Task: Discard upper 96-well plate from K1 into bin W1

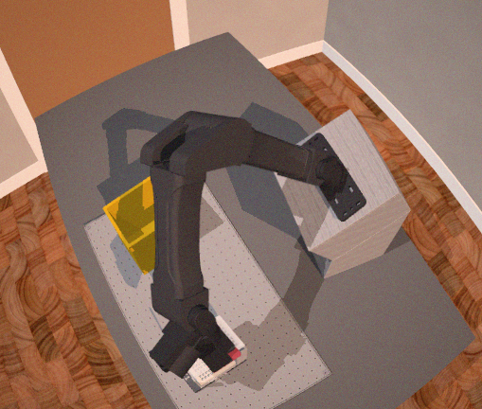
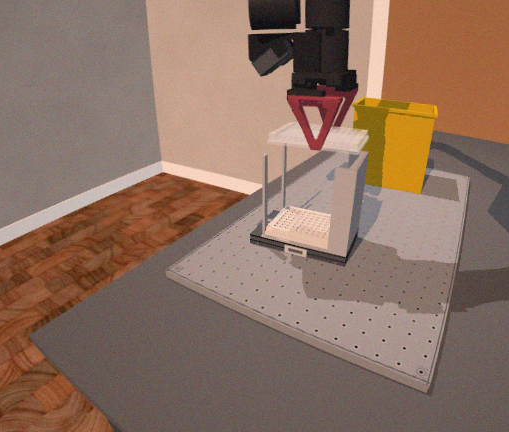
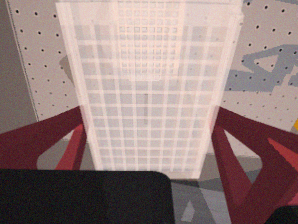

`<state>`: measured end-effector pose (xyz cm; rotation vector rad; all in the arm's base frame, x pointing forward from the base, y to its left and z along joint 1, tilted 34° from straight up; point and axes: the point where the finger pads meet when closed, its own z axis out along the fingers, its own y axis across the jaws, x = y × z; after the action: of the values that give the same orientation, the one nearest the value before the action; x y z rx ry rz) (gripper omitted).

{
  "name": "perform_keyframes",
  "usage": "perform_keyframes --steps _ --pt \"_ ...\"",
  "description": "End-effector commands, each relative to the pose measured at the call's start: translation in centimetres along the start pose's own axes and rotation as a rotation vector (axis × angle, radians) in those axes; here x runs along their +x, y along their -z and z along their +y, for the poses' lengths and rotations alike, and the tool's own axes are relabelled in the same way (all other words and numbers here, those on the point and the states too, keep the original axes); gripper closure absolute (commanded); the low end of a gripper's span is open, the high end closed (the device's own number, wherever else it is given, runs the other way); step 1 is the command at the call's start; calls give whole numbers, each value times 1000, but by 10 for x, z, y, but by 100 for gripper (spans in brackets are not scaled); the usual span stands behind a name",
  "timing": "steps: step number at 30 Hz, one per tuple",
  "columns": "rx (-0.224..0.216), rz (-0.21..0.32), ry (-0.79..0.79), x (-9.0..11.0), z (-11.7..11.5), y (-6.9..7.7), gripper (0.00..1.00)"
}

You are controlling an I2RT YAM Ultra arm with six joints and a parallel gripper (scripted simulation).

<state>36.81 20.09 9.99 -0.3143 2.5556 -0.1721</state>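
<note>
My gripper with red fingers is shut on the upper 96-well plate, a clear flat plate held level just above the top of stack rack K1. In the wrist view the plate fills the space between my fingers. The lower plate sits white on the rack's black base, between the thin posts and the grey side wall. The yellow plastics bin W1 stands upright behind the rack; it also shows in the top view, partly hidden by my arm.
The rack and bin stand on a grey perforated board. A pale block carries my arm's base at the table's right. The rack's thin posts rise right below the held plate.
</note>
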Motion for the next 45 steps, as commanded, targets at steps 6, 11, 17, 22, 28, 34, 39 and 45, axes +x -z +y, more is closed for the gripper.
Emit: perform_keyframes --steps 6,11,17,22,28,34,39,45 --pt "-16 -60 -17 -19 3 34 100" --pt "-16 -60 -17 -19 3 42 100" --pt "-16 -60 -17 -19 3 49 100" --pt "-17 -60 -18 -18 3 57 100" --pt "-17 -60 -18 -17 3 67 100" --pt "-17 -60 -18 -17 3 68 100" --pt "-19 -65 -18 -19 3 68 100" --pt "-20 -67 -19 -19 3 68 100"
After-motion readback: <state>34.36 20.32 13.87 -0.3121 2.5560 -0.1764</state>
